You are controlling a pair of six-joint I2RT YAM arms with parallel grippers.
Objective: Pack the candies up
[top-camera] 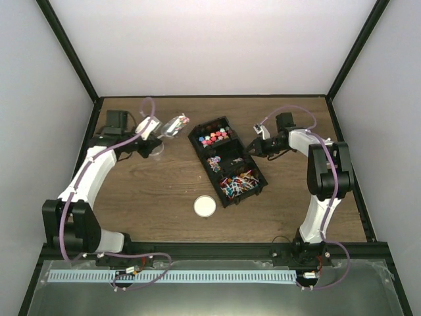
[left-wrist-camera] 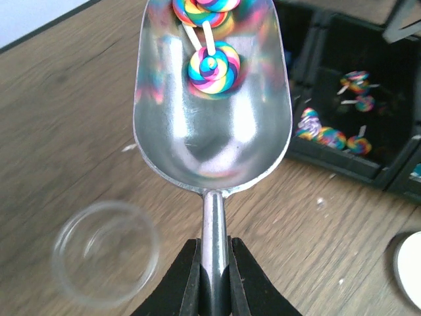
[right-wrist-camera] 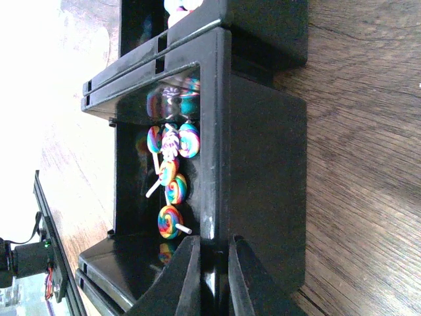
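My left gripper (left-wrist-camera: 214, 263) is shut on the handle of a metal scoop (left-wrist-camera: 212, 125). The scoop carries rainbow swirl candies (left-wrist-camera: 214, 66) near its tip. It hovers beside a small clear jar (left-wrist-camera: 105, 253), which stands on the wood below and to its left. In the top view the scoop (top-camera: 174, 125) sits left of the black compartment tray (top-camera: 200, 157). That tray holds round candies (top-camera: 216, 137) and stick-like ones (top-camera: 238, 183). My right gripper (right-wrist-camera: 215, 263) is shut on the tray's side wall (right-wrist-camera: 263, 164), with swirl candies (right-wrist-camera: 172, 184) inside the nearest compartment.
A round white lid (top-camera: 205, 207) lies on the wooden table in front of the tray, and its edge shows at the lower right of the left wrist view as the lid (left-wrist-camera: 411, 263). Black frame posts and white walls enclose the table.
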